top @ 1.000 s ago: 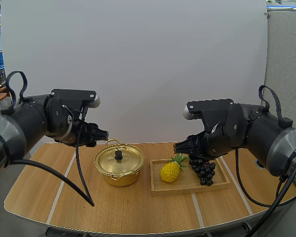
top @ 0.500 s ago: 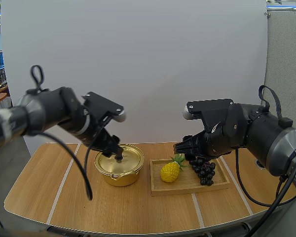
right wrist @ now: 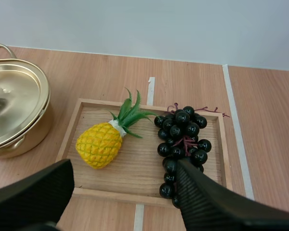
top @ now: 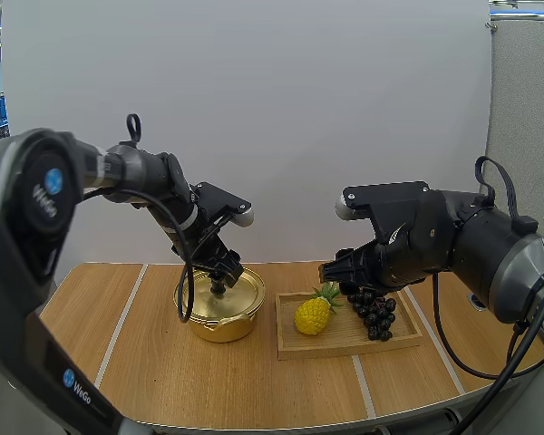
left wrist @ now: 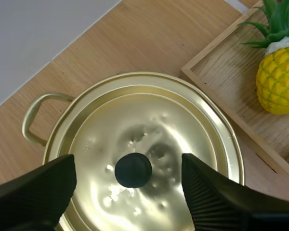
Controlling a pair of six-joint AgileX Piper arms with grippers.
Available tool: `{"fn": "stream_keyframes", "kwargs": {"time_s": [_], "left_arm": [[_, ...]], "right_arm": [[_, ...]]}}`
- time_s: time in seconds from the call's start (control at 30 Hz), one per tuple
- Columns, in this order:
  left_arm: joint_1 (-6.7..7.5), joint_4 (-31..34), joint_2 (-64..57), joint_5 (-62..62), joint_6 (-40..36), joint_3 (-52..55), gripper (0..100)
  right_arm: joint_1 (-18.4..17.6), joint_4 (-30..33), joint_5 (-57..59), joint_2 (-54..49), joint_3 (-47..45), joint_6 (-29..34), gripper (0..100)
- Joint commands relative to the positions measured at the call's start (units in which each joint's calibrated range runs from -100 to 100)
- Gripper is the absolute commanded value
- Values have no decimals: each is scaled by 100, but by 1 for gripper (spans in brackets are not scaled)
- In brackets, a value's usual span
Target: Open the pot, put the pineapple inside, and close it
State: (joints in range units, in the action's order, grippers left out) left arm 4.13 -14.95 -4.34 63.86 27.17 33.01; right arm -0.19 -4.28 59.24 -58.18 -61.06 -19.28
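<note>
**Left hand open around the lid knob, pineapple lying on the tray**

The left hand (left wrist: 130,166) is held wide open just above the golden pot (top: 219,313). The black knob (left wrist: 133,170) of the lid (left wrist: 154,130) is seen between its two fingers, with a clear gap on each side, so nothing is gripped. The lid is seated on the pot, which is closed. The pot is placed on the desk (top: 163,381), near the wooden tray (top: 344,344) but apart from it. The pineapple (right wrist: 100,143) is lying on its side in the half of the tray nearer to the pot. Its green leaves are pointed toward the bunch of grapes (right wrist: 183,139), which is laid in the other half. The right hand (right wrist: 124,169) is held in the air above the tray, its fingers spread apart, and nothing is held in it.
</note>
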Motion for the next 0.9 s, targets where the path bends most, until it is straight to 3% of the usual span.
{"fn": "stream_keyframes", "kwargs": {"time_s": [0.0,0.47,0.5,0.57,0.63,0.87], "left_arm": [[23,22,163,46,12,-179,100],[23,58,423,188,-36,-182,100],[23,58,423,206,-46,-182,93],[23,58,423,261,-60,-182,65],[23,58,423,313,-81,-182,45],[23,58,423,644,-95,-182,6]], "right_arm": [[-6,-19,-48,-9,46,-51,100],[-6,-19,-48,-9,46,-51,100],[-6,-19,-48,-9,46,-51,100],[-6,-19,-48,-9,46,-51,100],[-6,-19,-48,-9,46,-51,100],[-6,-19,-48,-9,46,-51,100]]}}
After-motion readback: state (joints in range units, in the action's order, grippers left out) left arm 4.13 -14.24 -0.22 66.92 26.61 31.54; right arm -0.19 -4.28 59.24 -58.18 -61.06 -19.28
